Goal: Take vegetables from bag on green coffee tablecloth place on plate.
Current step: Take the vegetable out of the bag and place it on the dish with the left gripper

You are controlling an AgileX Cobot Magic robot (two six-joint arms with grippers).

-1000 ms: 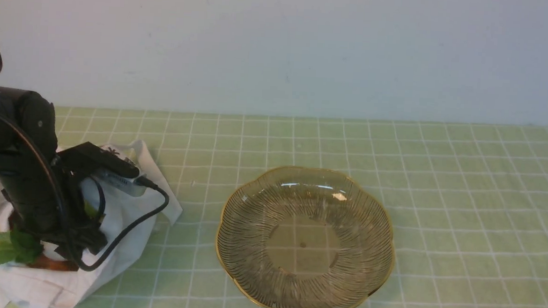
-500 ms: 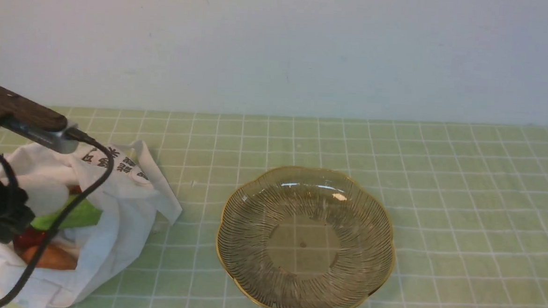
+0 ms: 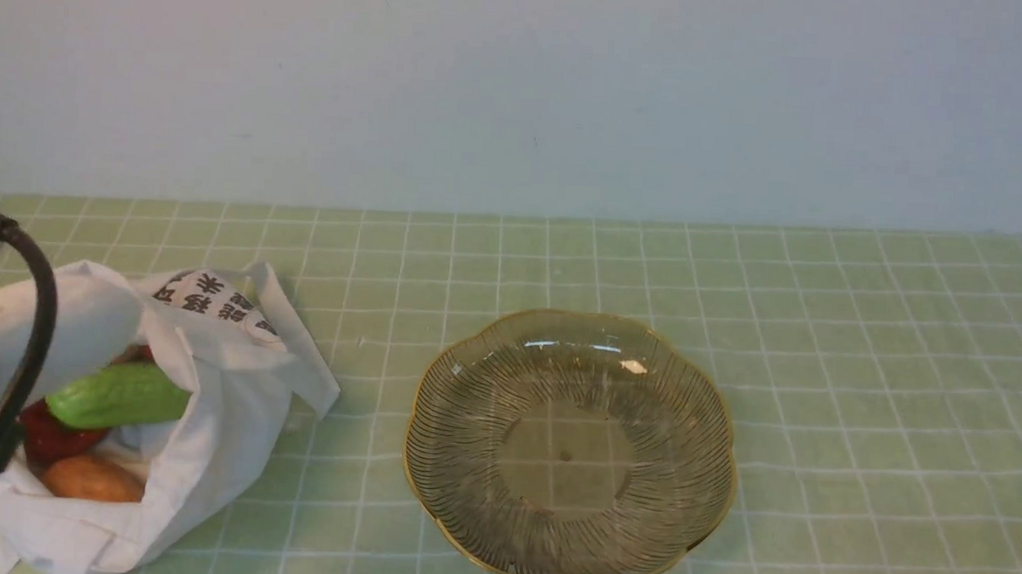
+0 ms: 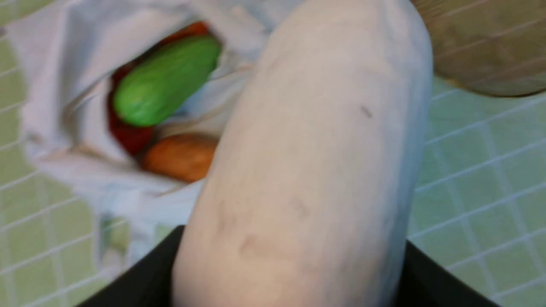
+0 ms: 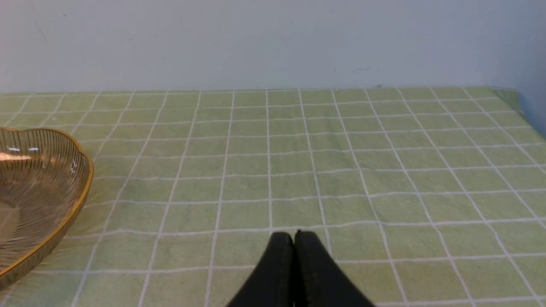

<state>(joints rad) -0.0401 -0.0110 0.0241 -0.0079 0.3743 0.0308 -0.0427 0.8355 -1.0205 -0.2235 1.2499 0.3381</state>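
Holding the white radish (image 4: 307, 162) in the left fingers (image 4: 145, 285) (blurry view, so seemingly clamped) over the bag (image 3: 234, 395) at the near left edge of the green coffee tablecloth (image 3: 823, 338). Pressing the right fingers (image 5: 279, 264) together, right of the mid-cloth plate (image 3: 689, 401). Lying in the bag: cucumber (image 3: 120, 393), red one (image 3: 48, 438), orange-brown one (image 3: 90, 477).

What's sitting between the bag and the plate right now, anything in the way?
Nothing. In the front view, only a strip of bare tablecloth separates the bag from the plate.
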